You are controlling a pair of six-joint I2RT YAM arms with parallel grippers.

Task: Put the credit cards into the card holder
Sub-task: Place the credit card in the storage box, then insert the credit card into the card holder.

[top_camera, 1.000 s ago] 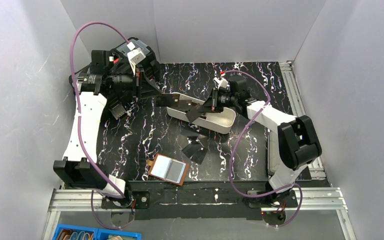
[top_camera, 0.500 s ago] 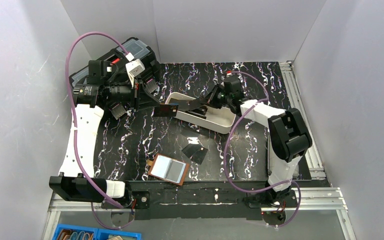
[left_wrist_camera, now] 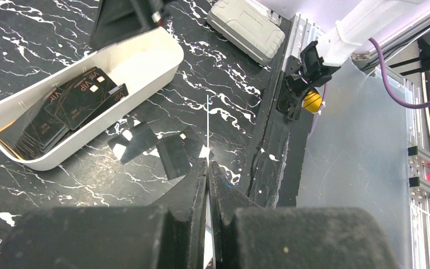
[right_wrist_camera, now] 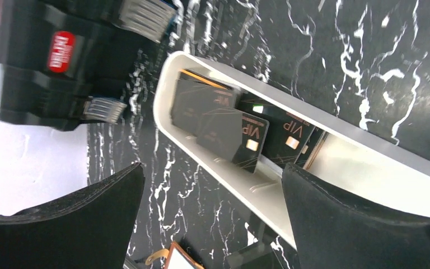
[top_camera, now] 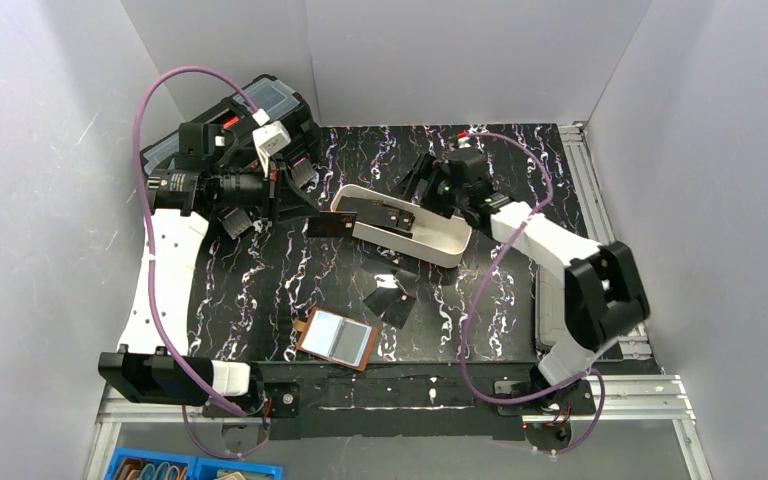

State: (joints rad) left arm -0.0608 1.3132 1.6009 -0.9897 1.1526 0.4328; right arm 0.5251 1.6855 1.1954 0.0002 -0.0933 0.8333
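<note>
card holder (top_camera: 337,338) lies open, blue-grey lining up, at the front of the table (top_camera: 260,290), roughly betw the two arm bases. a few loose credit cards (top_camera: 390,302) lie flat just behind it, close together, betw the holder & the white tray (top_camera: 452,245). more cards, some w/ "vip" print, are stacked inside that tray. left gripper (left_wrist_camera: 208,163) is clamped tight on one held card (top_camera: 330,223), seen edge-on betw its fingertips, just off the tray's left end, above the tabletop. right gripper (right_wrist_camera: 213,168) is spread wide w/ nothing in it, over the tray's far side. black toolbox (top_camera: 270,100) sits in the back-left corner behind the left arm.
</note>
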